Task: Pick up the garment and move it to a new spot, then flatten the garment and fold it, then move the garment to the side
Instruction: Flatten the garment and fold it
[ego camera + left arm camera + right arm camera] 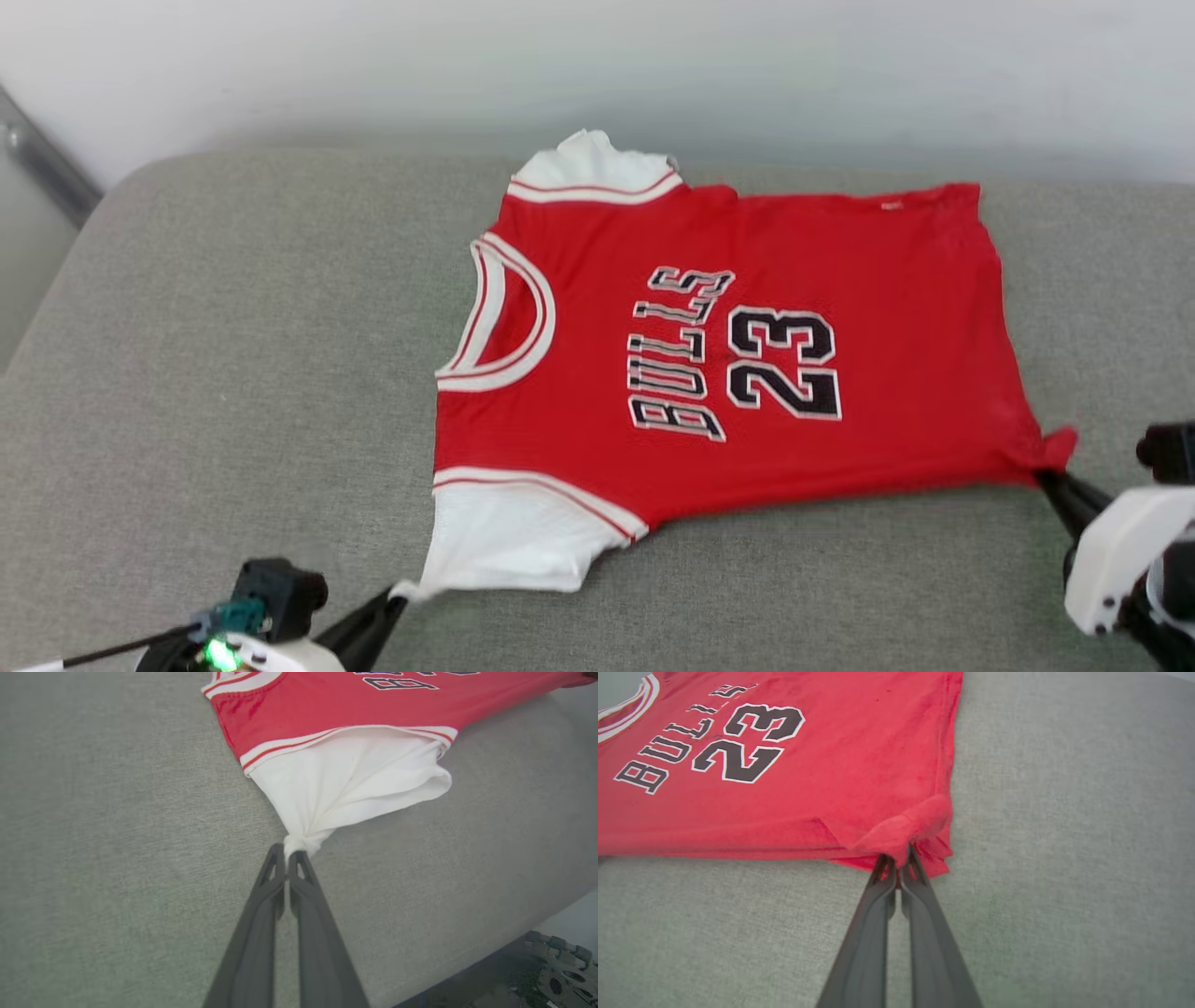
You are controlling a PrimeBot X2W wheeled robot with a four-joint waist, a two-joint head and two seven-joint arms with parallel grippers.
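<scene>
The garment (709, 373), a red jersey with white sleeves and black lettering, lies spread face up on the grey cushion, collar to the left and hem to the right. My left gripper (397, 597) is shut on the tip of the near white sleeve (345, 779), which bunches into a small knot at the fingertips (287, 851). My right gripper (1046, 478) is shut on the near hem corner (910, 823) of the red cloth, which is puckered there. The cloth is drawn taut along its near edge between the two grips.
The grey cushion (233, 373) stretches wide to the left and in front of the jersey. A pale wall (653, 65) runs behind it. The cushion's front edge drops off at the lower right of the left wrist view, with dark gear (556, 975) below.
</scene>
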